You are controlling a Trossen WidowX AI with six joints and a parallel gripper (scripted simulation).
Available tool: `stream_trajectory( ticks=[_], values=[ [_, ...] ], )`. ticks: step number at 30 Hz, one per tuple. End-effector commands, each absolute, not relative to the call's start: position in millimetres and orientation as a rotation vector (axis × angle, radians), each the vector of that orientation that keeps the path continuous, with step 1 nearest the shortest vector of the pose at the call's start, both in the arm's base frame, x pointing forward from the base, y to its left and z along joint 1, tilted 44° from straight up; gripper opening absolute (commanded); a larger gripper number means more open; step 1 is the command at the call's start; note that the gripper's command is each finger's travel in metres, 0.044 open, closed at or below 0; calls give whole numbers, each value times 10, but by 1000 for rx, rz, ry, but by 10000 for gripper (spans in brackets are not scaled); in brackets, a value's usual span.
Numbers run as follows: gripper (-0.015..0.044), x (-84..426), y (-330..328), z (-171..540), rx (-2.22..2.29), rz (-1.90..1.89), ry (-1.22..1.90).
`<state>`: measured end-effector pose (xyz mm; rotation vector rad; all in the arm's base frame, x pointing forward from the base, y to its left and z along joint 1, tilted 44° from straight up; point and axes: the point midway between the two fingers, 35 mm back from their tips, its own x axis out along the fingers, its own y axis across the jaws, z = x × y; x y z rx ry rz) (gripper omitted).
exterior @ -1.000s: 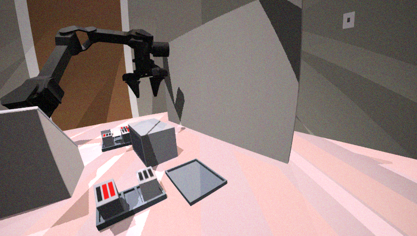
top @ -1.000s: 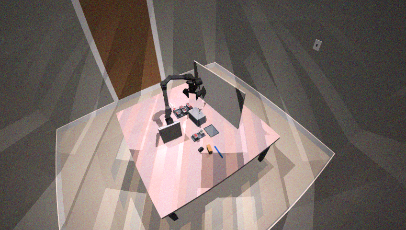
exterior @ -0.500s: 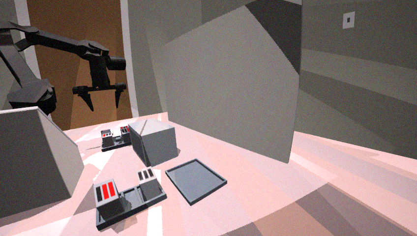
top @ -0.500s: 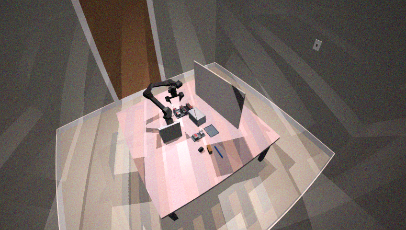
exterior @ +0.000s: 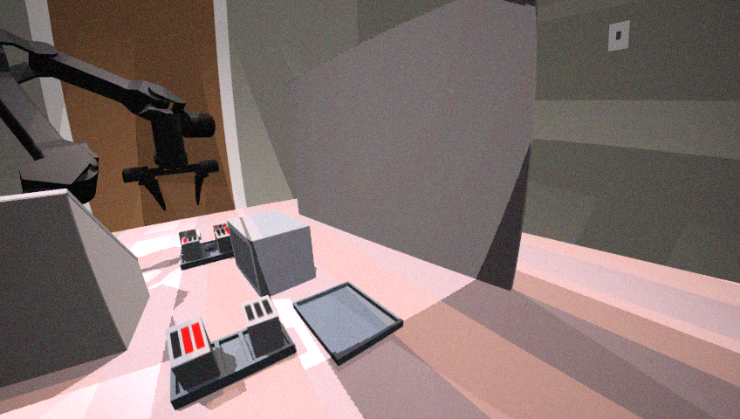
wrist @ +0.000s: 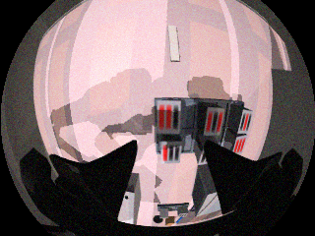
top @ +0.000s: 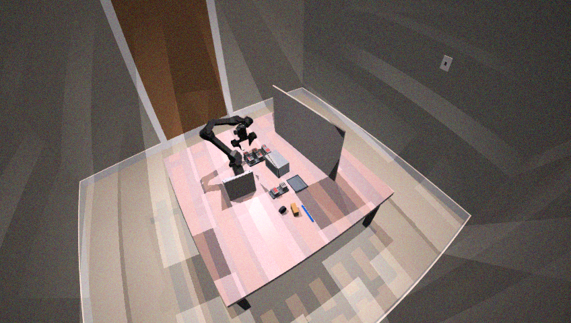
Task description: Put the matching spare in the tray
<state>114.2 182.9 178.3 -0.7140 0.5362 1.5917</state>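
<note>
No readable lettering is visible on any item; the spares carry only bar markings on their upper faces, red bars on some and dark bars on others, and the printed code on the mounted unit [exterior: 272, 251] cannot be seen from these views. The arm is folded high at the elbow with the wrist pointing straight down, the gripper [exterior: 175, 192] hanging in the air above the far holder of spares [exterior: 205, 246]. Its fingers [exterior: 154, 190] stand partly apart and grip nothing. In the wrist view the red-barred spares [wrist: 167, 117] lie mostly beyond the fingertips and off to the right. The near holder [exterior: 228, 350] sits beside the tray [exterior: 346, 319], which holds nothing; the tray lies well apart from the gripper.
</note>
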Motion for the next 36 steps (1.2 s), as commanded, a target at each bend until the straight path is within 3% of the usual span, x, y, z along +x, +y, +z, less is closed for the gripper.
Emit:
stream_trajectory(
  ticks=[1, 36],
  values=[
    [300, 1132, 1965, 1668, -711, 1590, 541],
    [300, 1145, 2279, 1375, -715, 1591, 544]
  ],
)
